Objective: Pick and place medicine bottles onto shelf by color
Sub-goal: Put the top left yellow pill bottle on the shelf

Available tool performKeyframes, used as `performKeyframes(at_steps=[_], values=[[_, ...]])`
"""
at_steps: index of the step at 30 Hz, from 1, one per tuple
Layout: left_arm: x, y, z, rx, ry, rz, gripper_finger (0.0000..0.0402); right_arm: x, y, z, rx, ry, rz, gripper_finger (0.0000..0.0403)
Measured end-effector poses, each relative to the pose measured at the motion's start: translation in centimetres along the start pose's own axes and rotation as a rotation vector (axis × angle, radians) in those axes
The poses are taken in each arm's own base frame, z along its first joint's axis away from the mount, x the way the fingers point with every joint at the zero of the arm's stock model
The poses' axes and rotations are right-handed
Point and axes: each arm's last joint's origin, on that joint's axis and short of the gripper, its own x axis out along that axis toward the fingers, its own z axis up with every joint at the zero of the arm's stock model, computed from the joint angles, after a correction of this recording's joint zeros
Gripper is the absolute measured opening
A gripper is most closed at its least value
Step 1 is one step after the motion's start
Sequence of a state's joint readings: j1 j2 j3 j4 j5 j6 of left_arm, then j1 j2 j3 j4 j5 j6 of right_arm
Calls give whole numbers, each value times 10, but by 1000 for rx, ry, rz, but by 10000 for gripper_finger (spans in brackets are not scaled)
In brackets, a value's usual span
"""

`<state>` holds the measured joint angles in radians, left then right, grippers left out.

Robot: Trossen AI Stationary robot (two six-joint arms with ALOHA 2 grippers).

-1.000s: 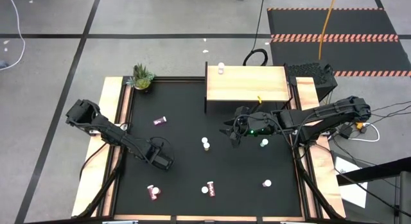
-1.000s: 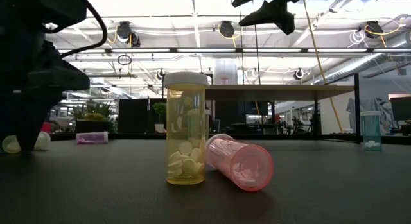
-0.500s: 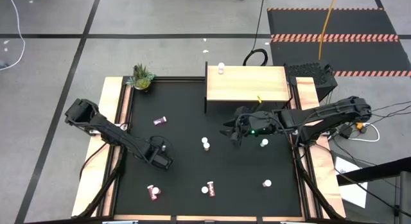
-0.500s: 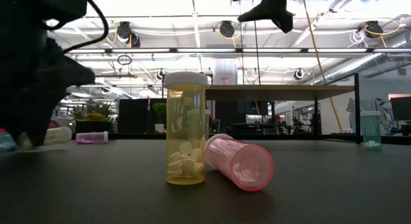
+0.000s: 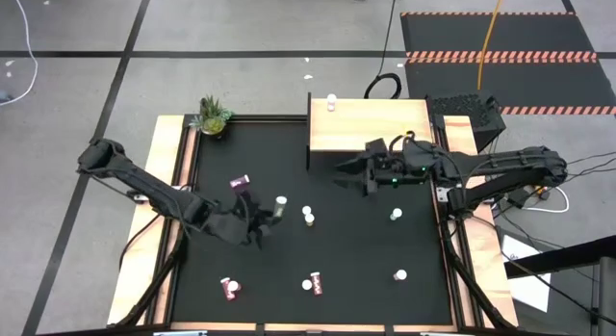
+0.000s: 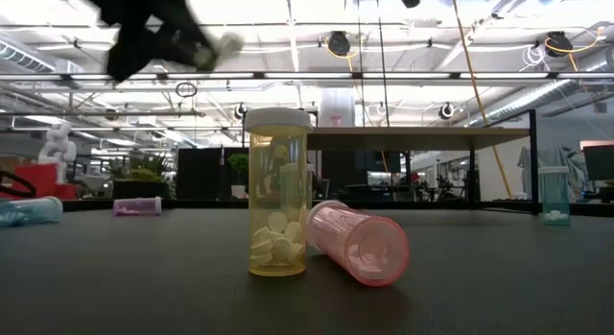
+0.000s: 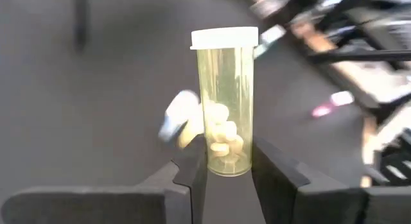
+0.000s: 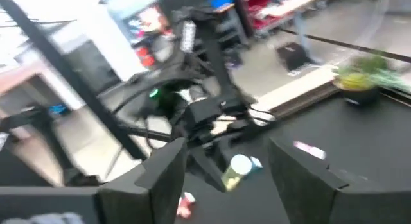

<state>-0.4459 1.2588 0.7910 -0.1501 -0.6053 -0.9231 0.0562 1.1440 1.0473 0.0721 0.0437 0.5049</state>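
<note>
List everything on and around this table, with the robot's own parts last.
shelf: one, pale wood, far edge of the table
shelf bottle: one, white-capped, shelf's far left corner
loose bottles: at least eight, white-capped, scattered on the black table, including a standing yellow bottle beside a lying pink bottle
plant: one, green, far left corner
left hand: shut on a yellow held bottle, above the table
right hand: open, empty, before the shelf

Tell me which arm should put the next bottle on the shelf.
Right, after taking the bottle from the left gripper. The left gripper is shut on a yellow bottle, already lifted off the table. The right gripper hangs open and empty beside the shelf, so it would first need to take that bottle.
</note>
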Motion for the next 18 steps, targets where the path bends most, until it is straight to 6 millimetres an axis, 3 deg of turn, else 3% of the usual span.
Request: performKeyframes(at_steps=[7, 14, 18], values=[[-1, -21, 35, 274, -259, -239, 103, 21, 2, -4, -64, -25, 132, 260], [5, -16, 46, 330, -283, -255, 103, 36, 5, -6, -149, -87, 210, 291], [9, -13, 50, 357, -276, -276, 103, 46, -4, -11, -187, -69, 179, 292]])
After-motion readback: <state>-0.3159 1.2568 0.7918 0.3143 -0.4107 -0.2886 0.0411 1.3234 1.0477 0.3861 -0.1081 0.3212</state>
